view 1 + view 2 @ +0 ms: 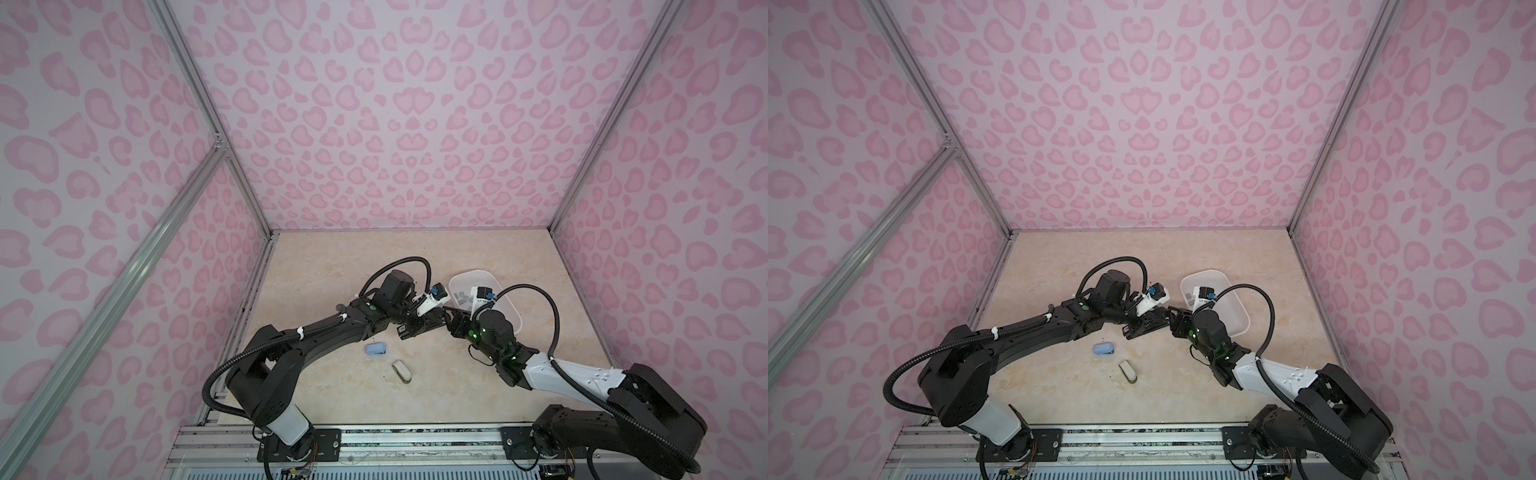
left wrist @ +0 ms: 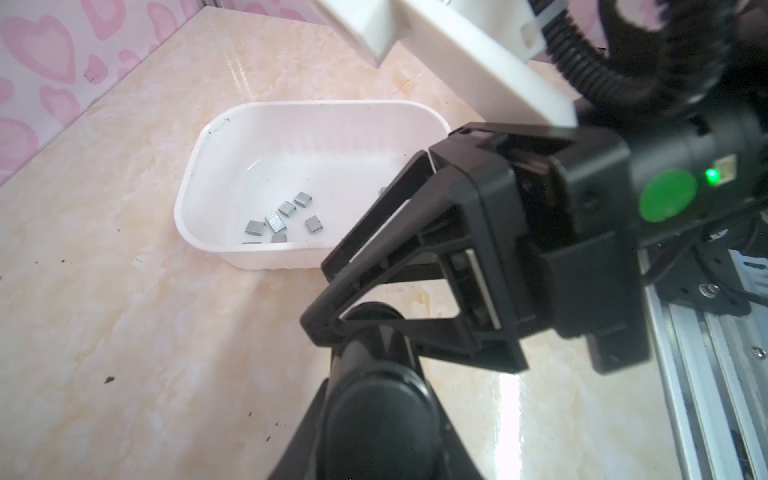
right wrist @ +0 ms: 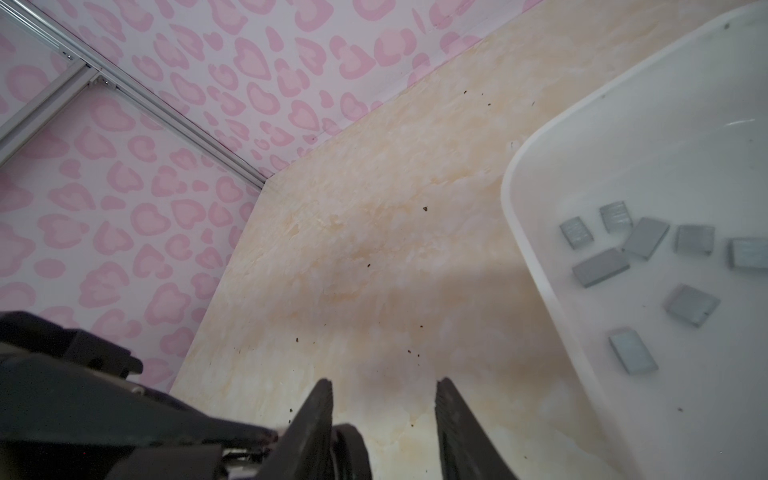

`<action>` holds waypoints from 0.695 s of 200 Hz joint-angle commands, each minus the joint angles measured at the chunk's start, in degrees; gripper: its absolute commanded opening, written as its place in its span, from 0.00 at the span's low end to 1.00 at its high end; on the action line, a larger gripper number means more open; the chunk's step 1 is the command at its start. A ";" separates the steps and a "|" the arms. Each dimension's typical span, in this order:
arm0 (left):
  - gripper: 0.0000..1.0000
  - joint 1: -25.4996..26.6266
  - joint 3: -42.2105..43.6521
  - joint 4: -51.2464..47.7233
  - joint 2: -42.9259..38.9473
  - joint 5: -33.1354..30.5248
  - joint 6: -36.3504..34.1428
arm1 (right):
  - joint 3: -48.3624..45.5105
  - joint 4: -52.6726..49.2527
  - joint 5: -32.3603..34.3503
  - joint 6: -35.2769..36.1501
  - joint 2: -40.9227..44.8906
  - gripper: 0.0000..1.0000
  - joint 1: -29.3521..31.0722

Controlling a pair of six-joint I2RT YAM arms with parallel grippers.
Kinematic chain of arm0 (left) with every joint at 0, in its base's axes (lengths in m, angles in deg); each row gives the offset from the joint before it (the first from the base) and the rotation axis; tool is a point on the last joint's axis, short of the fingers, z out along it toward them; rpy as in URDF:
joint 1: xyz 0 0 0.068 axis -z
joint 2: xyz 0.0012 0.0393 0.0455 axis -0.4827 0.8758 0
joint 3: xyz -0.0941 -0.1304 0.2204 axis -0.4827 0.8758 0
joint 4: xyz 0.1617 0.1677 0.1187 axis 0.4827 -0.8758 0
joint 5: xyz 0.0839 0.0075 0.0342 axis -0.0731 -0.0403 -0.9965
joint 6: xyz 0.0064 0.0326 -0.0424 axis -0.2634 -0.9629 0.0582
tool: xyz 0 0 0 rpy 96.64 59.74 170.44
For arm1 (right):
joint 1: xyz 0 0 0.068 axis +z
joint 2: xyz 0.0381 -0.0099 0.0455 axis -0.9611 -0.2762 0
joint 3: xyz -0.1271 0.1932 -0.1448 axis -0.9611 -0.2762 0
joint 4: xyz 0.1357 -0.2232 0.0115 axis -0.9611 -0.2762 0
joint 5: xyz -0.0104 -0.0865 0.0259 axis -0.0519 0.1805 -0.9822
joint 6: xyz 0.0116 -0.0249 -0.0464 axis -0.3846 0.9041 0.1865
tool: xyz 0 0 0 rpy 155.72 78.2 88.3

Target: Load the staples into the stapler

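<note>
A black stapler [image 2: 374,415] sits lengthwise between the jaws of my left gripper [image 2: 374,374], which is shut on it. In both top views that gripper [image 1: 434,323] hangs above the middle of the table. My right gripper [image 3: 384,384] faces it tip to tip, jaws apart. The stapler's rounded front end [image 3: 349,449] lies just inside one finger, and bare table shows through the rest of the gap. In the left wrist view the right gripper [image 2: 316,297] straddles the stapler's tip. Several grey staples [image 2: 276,220] [image 3: 648,249] lie loose in a white tray [image 2: 195,174].
The white tray [image 1: 511,316] stands at the back right, partly under the right arm. A blue stapler [image 1: 375,350] and a cream stapler [image 1: 401,370] lie on the table in front of the grippers. Pink patterned walls enclose the table on three sides.
</note>
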 commanded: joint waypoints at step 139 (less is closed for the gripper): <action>0.04 -0.02 5.96 9.62 -10.38 4.59 3.32 | -2.26 10.47 3.70 -6.14 0.75 0.22 5.61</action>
